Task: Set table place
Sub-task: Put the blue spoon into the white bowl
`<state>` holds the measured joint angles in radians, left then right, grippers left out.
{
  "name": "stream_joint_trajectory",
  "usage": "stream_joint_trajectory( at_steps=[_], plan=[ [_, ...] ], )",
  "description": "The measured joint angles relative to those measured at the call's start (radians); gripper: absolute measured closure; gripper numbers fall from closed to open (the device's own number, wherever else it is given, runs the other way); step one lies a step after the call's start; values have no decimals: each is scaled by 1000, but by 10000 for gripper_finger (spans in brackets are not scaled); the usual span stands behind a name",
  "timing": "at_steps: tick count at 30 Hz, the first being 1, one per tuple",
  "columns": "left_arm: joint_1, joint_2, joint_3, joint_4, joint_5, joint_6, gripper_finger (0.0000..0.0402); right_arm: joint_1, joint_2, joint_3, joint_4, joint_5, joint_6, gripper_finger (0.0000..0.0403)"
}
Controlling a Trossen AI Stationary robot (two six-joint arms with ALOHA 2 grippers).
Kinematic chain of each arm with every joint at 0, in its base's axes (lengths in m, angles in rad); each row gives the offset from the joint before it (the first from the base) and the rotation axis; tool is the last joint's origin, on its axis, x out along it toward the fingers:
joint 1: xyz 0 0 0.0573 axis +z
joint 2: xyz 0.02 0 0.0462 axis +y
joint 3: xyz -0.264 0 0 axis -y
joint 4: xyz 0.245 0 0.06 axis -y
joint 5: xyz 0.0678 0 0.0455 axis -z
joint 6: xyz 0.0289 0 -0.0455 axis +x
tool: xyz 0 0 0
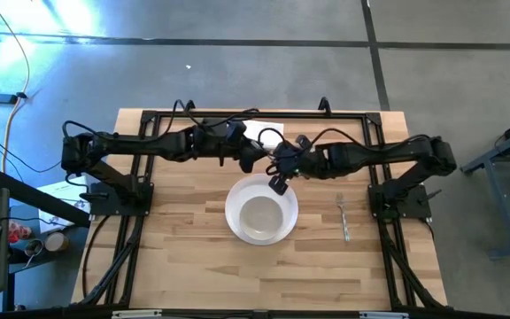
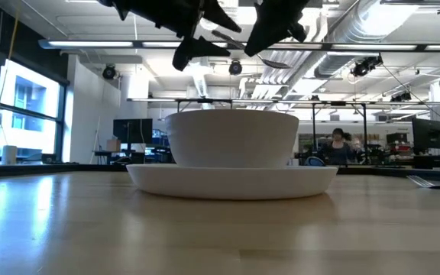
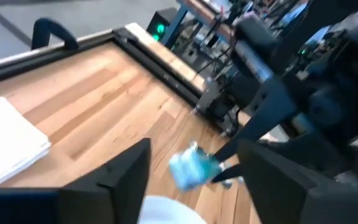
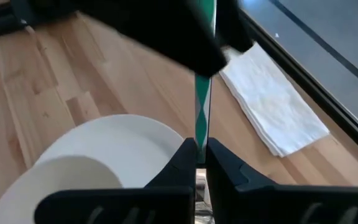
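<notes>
A white bowl (image 1: 260, 215) sits in a white round plate (image 1: 234, 197) at the middle of the wooden table (image 1: 184, 266). My right gripper (image 1: 278, 177) hangs over the plate's far rim, shut on a thin metal spoon (image 4: 202, 99). My left gripper (image 1: 251, 159) faces it from the left. Its fingers (image 3: 126, 177) are wide open on either side of the spoon's blurred far end (image 3: 191, 168), with a gap on each side. In the low view both grippers (image 2: 235, 30) hang above the bowl (image 2: 231, 137). A fork (image 1: 344, 220) lies flat to the right of the plate. My right gripper pinches the spoon's thin handle (image 4: 200, 142) between its two fingers. The spoon runs on along the fingers, away from them, toward my left gripper. It is lifted clear, above the plate's far rim.
A folded white napkin (image 1: 264, 133) lies at the table's far edge, behind the grippers; it also shows in the right wrist view (image 4: 272, 106). The black rail frame (image 1: 140, 177) and the arm bases stand on both sides. Bare wood lies in front of the plate.
</notes>
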<state>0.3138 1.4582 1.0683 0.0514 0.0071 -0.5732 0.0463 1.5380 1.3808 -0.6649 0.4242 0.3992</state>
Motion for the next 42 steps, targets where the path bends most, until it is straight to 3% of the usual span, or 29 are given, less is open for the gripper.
stream_joint_trajectory(
  at_steps=[4,8,10,21,30,35,42],
  plan=[
    [0,0,0,-16,0,1,248,0,-2,0,18,0,-16,403],
    [-1,0,1,-1,5,21,354,0,-1,0,17,1,-17,403],
    [-3,-3,2,9,5,35,379,0,-1,0,17,-6,-21,403],
    [-3,-2,2,-9,-42,45,377,-3,-1,0,8,-48,-55,394],
    [4,-1,-1,-109,-194,54,377,1,-16,0,-34,-190,-47,297],
    [0,-2,-1,-129,-124,25,377,-7,-67,0,-96,-161,-66,256],
    [-68,-22,-1,-139,105,-79,377,-84,-181,0,-317,-6,-58,246]
  ],
)
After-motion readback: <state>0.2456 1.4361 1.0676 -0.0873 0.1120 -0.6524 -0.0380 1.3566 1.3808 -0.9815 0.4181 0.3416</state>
